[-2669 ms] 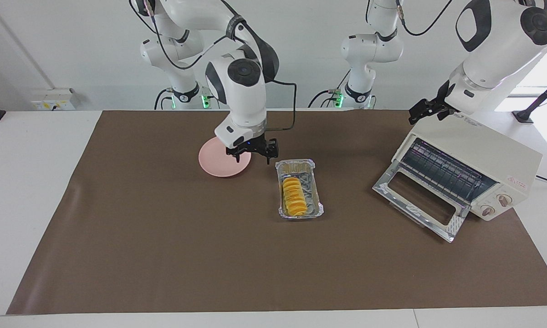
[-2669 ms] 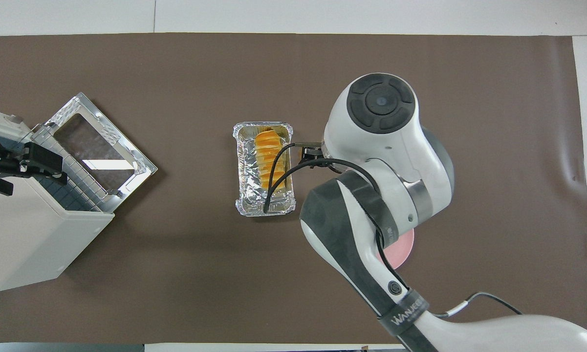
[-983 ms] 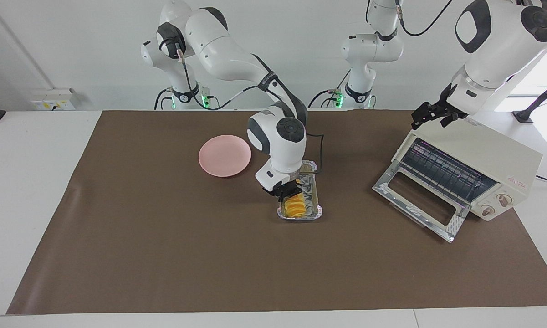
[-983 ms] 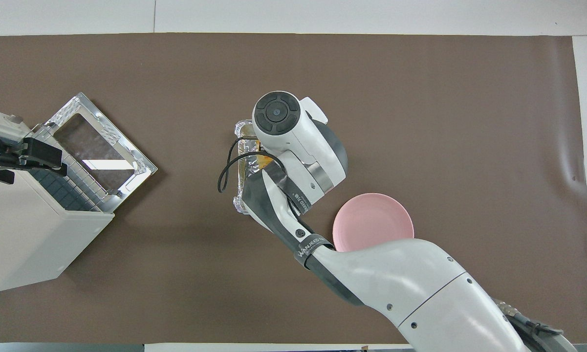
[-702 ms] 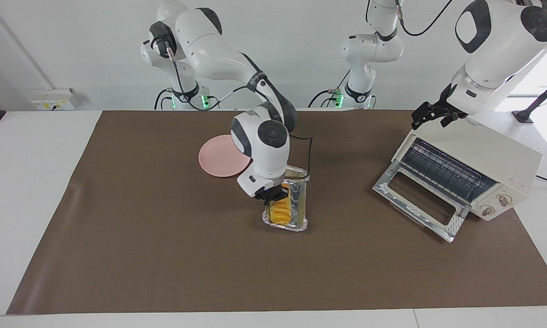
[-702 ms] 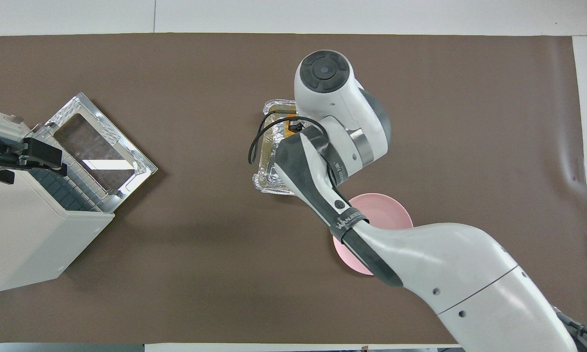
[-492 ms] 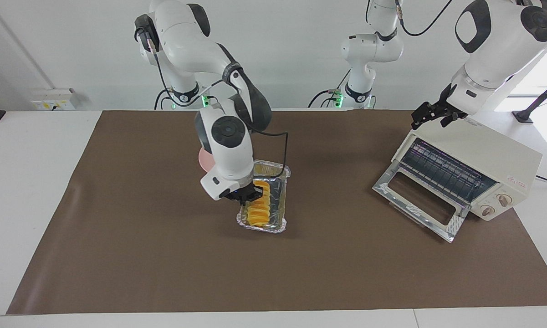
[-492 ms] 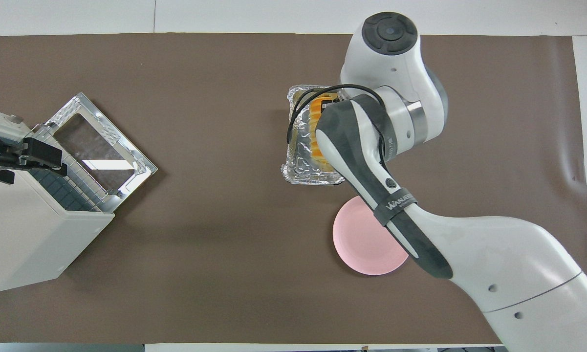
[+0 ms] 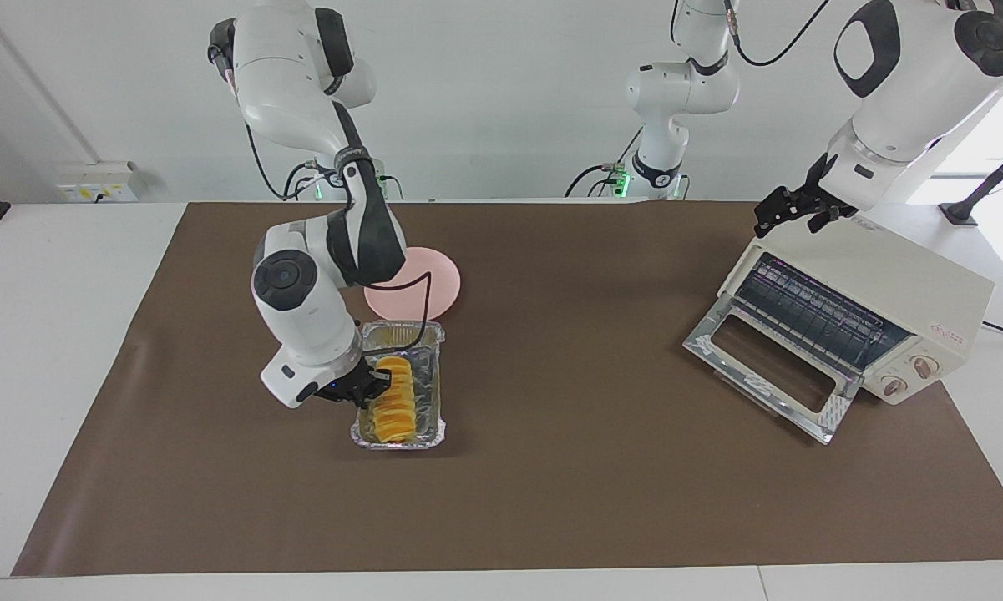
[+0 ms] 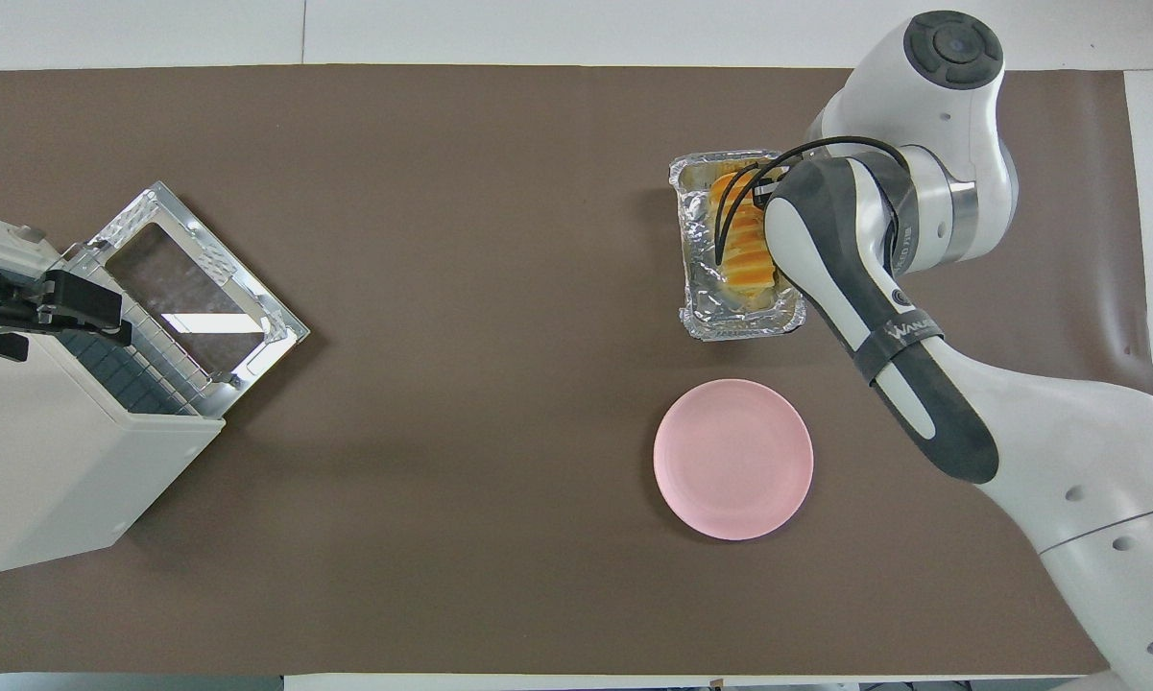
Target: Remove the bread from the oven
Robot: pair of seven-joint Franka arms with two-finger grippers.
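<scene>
The bread (image 9: 394, 401), a ridged golden-orange loaf, lies in a silver foil tray (image 9: 430, 367) held just above the brown mat, farther from the robots than the pink plate (image 9: 422, 288). My right gripper (image 9: 366, 389) is low at the tray's long side and shut on its rim beside the loaf. In the overhead view the right arm covers part of the bread (image 10: 744, 240) and the tray (image 10: 706, 307). The cream-white oven (image 9: 885, 284) stands at the left arm's end with its glass door (image 9: 768, 367) dropped open and its rack bare. My left gripper (image 9: 785, 219) is open and waits over the oven's top edge.
The pink plate (image 10: 732, 458) is empty and lies between the tray and the robots. The oven (image 10: 48, 461) and its open door (image 10: 192, 288) take up the left arm's end. The brown mat (image 9: 601, 484) covers most of the table.
My right gripper came down into the tray and has lifted and carried tray and bread from the table's middle toward the right arm's end. The left arm has stayed over the oven.
</scene>
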